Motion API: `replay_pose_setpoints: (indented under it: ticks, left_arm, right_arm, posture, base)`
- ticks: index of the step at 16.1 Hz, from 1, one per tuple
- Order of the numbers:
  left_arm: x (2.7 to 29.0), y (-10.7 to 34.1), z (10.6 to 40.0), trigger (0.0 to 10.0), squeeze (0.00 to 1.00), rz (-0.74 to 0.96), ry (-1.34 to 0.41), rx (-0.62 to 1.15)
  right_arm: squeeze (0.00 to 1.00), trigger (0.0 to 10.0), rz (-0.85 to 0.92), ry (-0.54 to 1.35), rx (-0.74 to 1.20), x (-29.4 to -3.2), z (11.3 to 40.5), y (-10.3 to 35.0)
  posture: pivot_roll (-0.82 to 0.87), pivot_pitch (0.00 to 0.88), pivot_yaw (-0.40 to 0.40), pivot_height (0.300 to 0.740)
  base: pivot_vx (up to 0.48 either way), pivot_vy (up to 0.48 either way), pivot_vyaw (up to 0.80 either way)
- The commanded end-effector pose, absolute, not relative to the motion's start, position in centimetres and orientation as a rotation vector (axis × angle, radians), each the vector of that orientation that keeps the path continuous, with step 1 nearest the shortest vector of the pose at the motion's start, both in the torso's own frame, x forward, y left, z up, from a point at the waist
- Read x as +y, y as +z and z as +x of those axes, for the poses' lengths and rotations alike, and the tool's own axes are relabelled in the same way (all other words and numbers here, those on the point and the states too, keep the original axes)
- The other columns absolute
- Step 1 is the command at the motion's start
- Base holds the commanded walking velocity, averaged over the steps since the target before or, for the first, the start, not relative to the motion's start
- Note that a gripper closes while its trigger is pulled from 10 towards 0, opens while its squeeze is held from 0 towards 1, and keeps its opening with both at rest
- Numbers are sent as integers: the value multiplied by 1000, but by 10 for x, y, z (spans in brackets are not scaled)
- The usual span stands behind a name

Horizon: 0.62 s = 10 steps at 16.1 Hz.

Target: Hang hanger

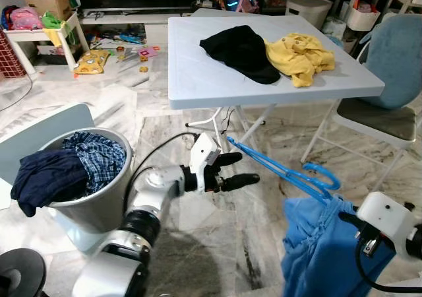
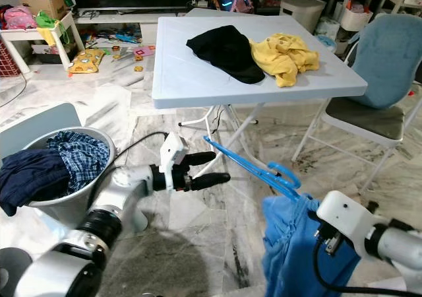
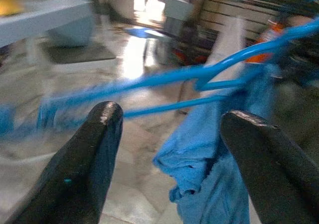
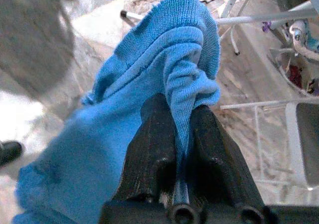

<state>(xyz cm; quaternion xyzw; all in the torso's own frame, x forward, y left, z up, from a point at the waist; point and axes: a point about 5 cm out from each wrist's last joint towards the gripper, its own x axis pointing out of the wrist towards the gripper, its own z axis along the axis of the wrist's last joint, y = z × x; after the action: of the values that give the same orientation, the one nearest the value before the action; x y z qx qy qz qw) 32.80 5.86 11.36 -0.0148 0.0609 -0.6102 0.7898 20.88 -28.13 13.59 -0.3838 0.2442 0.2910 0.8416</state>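
Marble floor [image 1: 217,231]: right gripper [image 4: 182,134] pinching blue garment [image 1: 323,244]; left gripper [image 1: 241,170] spread, 9 o'clock of blue hanger [image 1: 277,168]; hanger slip-out risk.

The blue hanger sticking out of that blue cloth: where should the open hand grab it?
Judging by its pose, the bare arm of the blue hanger is best: it slants free toward the left gripper, whose fingers are open beside it. Come from the robot's left. The hook end is against the blue garment, which the right gripper pinches.
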Motion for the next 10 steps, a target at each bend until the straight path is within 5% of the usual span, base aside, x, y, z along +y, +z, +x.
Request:
replay_pose_setpoints:
  ticks: [1,4,5,10]
  left_arm:
    - [58,122,326,10000,1000,4,-1402,126]
    - [66,122,324,10000,1000,90,-1479,160]
    - [70,118,321,10000,0,135,-1514,181]
    - [69,106,309,10000,0,325,-1605,164]
  right_arm:
    - [0,10000,-868,641,498,-284,215,141]
    - [0,10000,-919,783,480,-280,217,141]
    - [0,10000,-886,883,496,-275,213,144]
    - [0,10000,-853,1041,521,-276,211,160]
  posture:
    - [-28,0,-24,740]
    - [-18,0,-21,740]
    - [-18,0,-21,740]
    - [-28,0,-23,740]
  base:
    - [0,0,0]
    - [0,0,0]
    - [0,0,0]
    - [0,0,0]
